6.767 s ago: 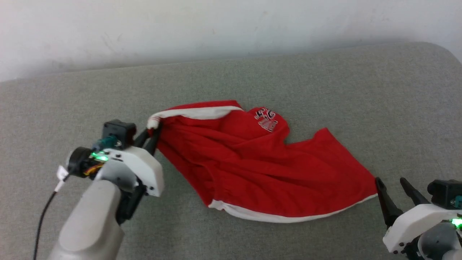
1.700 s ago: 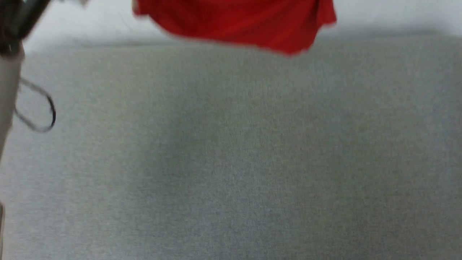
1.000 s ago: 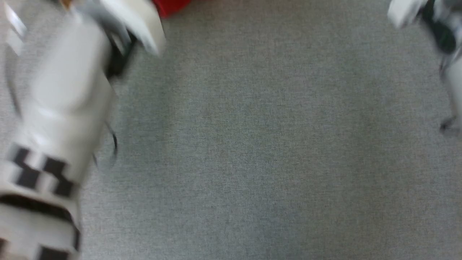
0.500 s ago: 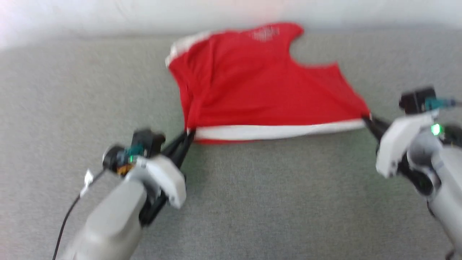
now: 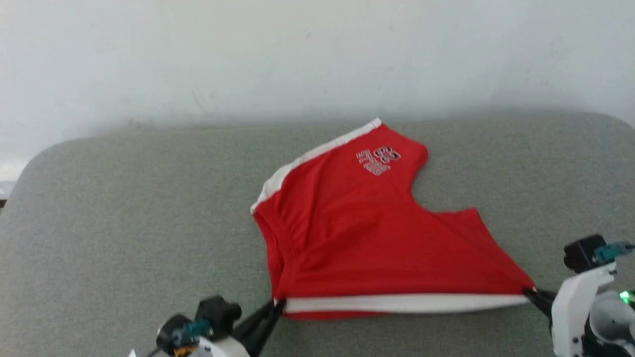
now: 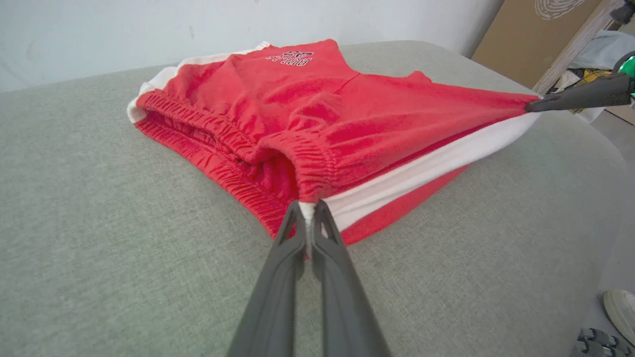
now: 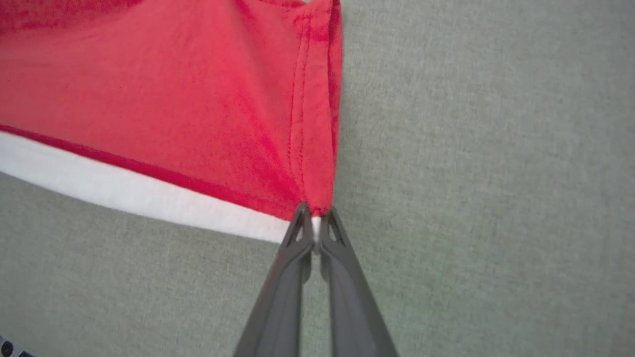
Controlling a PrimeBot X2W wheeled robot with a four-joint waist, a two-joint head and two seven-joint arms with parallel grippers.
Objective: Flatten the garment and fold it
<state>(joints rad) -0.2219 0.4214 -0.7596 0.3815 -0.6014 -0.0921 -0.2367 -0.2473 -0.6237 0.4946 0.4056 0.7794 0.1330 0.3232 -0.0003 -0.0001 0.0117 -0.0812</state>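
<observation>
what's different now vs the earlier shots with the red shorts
The right gripper, open beside the shorts before, now pinches their hem corner. The shorts were swung up off the grey surface and laid back flatter, white stripe stretched along the near edge. The left gripper moved its hold from the far waistband corner to the near one.

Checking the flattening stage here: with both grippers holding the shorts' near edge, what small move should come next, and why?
Probably lower the taut edge onto the grey cushion and release. The left gripper and right gripper pinch opposite ends of the white stripe, stretched straight between them; the rest of the garment lies spread, only the waistband bunched.
</observation>
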